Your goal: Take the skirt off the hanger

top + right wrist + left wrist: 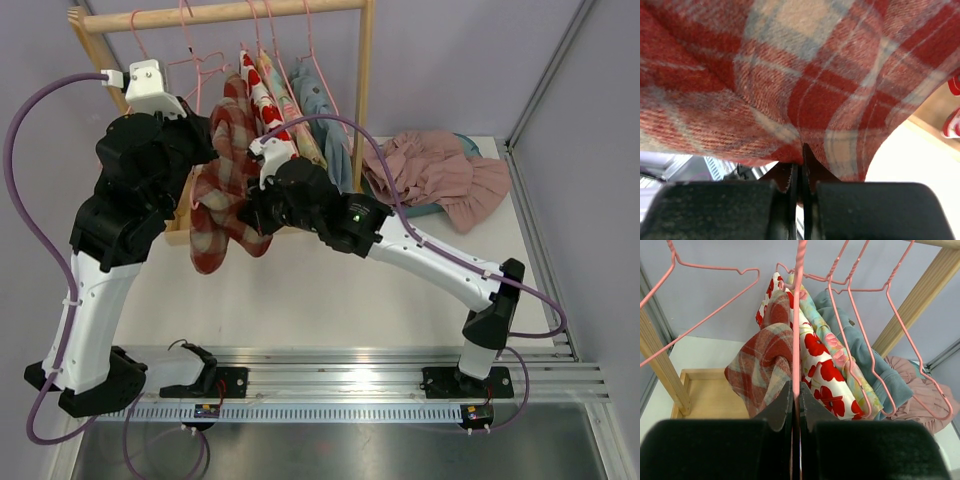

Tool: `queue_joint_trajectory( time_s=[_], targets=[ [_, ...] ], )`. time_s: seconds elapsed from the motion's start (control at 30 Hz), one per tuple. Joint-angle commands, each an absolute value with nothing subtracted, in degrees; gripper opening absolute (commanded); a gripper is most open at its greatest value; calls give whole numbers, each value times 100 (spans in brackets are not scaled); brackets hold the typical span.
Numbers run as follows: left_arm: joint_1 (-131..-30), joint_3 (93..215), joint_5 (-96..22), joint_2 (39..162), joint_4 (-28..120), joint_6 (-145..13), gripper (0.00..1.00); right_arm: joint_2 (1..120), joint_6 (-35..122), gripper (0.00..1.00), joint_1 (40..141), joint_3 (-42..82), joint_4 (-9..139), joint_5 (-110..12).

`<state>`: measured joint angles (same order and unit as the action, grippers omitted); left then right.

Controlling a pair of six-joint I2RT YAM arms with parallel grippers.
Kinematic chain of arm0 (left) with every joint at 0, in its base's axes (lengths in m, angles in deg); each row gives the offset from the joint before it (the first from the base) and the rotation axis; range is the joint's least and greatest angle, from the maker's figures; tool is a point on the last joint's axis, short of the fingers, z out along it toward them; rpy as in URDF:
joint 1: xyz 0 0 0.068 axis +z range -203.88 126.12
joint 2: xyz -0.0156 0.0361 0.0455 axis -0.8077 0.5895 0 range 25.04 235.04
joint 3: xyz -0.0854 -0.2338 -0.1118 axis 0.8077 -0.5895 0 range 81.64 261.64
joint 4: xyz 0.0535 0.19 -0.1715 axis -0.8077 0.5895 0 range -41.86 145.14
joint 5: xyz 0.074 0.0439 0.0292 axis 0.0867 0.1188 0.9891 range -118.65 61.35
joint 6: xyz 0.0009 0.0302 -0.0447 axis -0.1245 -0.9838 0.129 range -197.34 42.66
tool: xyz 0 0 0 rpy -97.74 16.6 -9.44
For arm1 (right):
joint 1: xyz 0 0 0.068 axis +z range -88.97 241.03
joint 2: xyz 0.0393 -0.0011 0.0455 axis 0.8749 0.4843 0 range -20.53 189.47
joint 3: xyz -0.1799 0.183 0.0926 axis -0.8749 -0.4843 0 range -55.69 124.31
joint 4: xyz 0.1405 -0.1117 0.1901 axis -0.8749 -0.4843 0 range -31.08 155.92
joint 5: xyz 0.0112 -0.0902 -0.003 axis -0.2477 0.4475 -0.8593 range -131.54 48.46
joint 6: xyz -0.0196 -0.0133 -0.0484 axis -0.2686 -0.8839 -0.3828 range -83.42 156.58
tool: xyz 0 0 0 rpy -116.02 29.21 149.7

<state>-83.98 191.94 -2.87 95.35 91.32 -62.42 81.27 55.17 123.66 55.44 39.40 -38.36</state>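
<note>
The red, cream and grey plaid skirt (225, 190) hangs from a pink wire hanger (798, 315) on the wooden rail (230, 13). In the left wrist view my left gripper (796, 390) is shut on the hanger's wire, just below its twisted neck, with the skirt (765, 362) draped to the left of the wire. From the right, my right gripper (255, 215) reaches the skirt's lower part. In the right wrist view that gripper (801, 155) is shut on a fold at the bottom edge of the skirt (790, 75), which fills the view above the fingers.
Further right on the rail hang a poppy-print garment (822, 370), a pale floral one (840, 357) and a blue one (865, 350). An empty pink hanger (705, 315) hangs left. A pink garment (440, 175) lies heaped on the table at right. The rack's wooden base (705, 395) sits below.
</note>
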Motion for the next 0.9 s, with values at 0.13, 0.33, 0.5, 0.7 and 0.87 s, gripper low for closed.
queue_joint_trajectory(
  time_s=[0.13, 0.33, 0.5, 0.7, 0.87],
  targets=[
    [-8429, 19422, 43, 9298, 8312, -6573, 0, 7266, 5976, 0, 12466, 3312, 5017, -3565],
    [-8420, 19626, 650, 9298, 8445, -7074, 0, 6624, 6680, 0, 12853, 1245, 5229, -3249],
    [-8428, 19608, 713, 9281, 8453, -7180, 0, 6105, 6997, 0, 13011, 540, 5081, -2933],
    [-8429, 19292, 634, 9167, 8523, -7092, 0, 5532, 6323, 0, 13012, 1440, 3905, -1528],
    [-8429, 18581, 300, 8807, 8541, -6882, 0, 5523, 5189, 0, 12627, 3286, 3243, -322]
  ],
)
